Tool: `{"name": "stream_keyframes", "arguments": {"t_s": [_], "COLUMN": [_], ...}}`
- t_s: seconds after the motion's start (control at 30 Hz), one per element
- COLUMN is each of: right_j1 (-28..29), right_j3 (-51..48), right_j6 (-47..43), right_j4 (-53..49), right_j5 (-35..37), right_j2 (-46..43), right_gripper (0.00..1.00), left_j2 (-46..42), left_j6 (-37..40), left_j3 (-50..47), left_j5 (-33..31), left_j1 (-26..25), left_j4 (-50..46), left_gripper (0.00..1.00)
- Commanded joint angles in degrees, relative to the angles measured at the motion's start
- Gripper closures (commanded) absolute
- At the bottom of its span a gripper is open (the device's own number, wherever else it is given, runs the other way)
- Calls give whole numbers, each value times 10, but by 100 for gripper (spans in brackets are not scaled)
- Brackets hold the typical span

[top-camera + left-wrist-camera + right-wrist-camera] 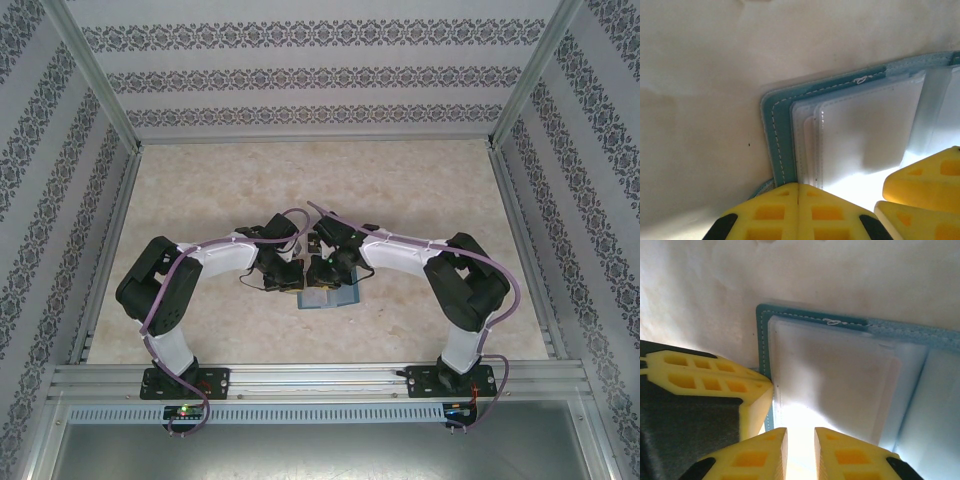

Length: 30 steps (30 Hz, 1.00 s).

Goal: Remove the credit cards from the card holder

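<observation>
The card holder lies open on the table between the two arms, with a teal stitched border and pale plastic sleeves inside. My left gripper is shut, its yellow tips meeting at the holder's left edge, over the border and the sleeve edges. My right gripper hangs over the sleeves with a narrow gap between its jaws and nothing in it. A pale rectangle shows in the top sleeve; I cannot tell whether it is one of the credit cards. The left fingers sit right beside the right ones.
The holder rests on a beige marbled tabletop walled by patterned panels. A metal rail runs along the near edge with both arm bases on it. The two wrists crowd together over the holder.
</observation>
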Motion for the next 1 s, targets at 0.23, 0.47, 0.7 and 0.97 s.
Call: {"name": "stream_keyframes", "arguments": {"t_s": [0.23, 0.47, 0.7, 0.97], "right_j1": [10, 10, 12, 12], "right_j3": [16, 30, 35, 37], "right_j6": [-1, -22, -28, -35], "right_j4": [-38, -85, -99, -109], "right_j5": [30, 66, 73, 82], "right_j2": [18, 20, 26, 27], "right_gripper": [74, 68, 62, 54], "left_j2": [4, 4, 4, 5], "left_j6": [-7, -6, -6, -5], "left_j3": [-16, -17, -17, -17], "left_j5": [-5, -5, -5, -5], "left_j1": [-7, -7, -7, -7], "left_j4": [7, 7, 6, 7], "left_gripper": [100, 100, 100, 100]}}
